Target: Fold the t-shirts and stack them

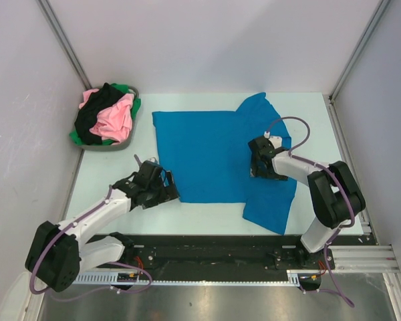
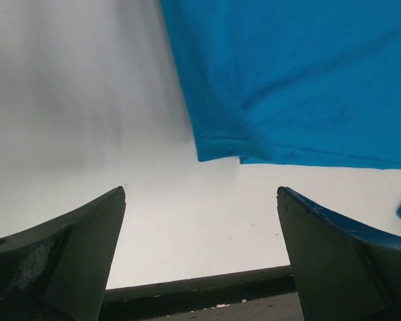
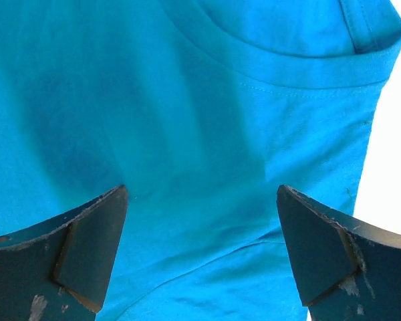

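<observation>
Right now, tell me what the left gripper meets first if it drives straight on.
Likely the near corner of the blue t-shirt, just ahead of the open left gripper; if angled steeply down, bare table first. Depth is unclear.

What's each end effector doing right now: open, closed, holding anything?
Left end effector: open, empty, over bare table beside the blue t-shirt corner.
Right end effector: open, empty, above the blue t-shirt.

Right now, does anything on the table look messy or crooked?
Yes. The blue t-shirt lies lopsided: its right-hand part pokes out past the near edge of the rest, and a sleeve sticks out at the far side. In the basket, the green shirt hangs over the rim.
</observation>
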